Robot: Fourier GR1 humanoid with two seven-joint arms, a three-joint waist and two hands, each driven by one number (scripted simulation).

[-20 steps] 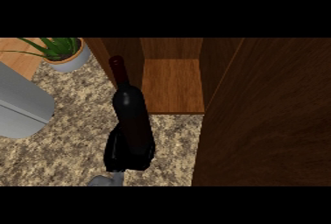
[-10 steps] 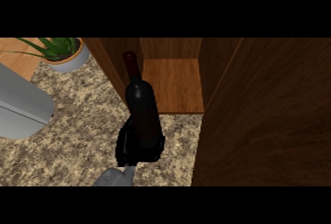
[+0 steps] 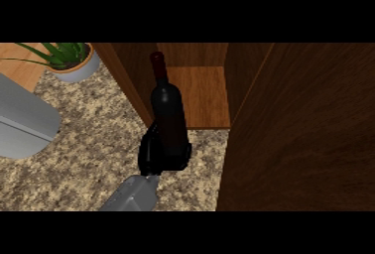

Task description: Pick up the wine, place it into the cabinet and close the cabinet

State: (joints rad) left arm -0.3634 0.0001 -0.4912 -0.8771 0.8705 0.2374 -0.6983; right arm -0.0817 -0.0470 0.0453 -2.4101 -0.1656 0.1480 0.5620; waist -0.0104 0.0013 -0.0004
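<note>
A dark wine bottle (image 3: 167, 106) with a red cap stands nearly upright, its neck leaning slightly away from me. My left hand (image 3: 154, 156) is shut on the bottle's lower part, and the grey forearm comes in from the lower edge. The bottle is at the left edge of the cabinet's opening, overlapping the left wall and the wooden shelf floor (image 3: 204, 94). The cabinet door (image 3: 307, 129) stands open on the right, a wide dark wood panel. My right hand does not show.
A potted plant (image 3: 70, 59) in a pale pot sits at the far left on the speckled stone counter (image 3: 81, 163). A grey rounded object (image 3: 22, 124) lies at the left edge. The open door fills the right side of the view.
The left hand has carried the bottle to the right and farther away, from beside the cabinet's left wall to the edge of its opening.
</note>
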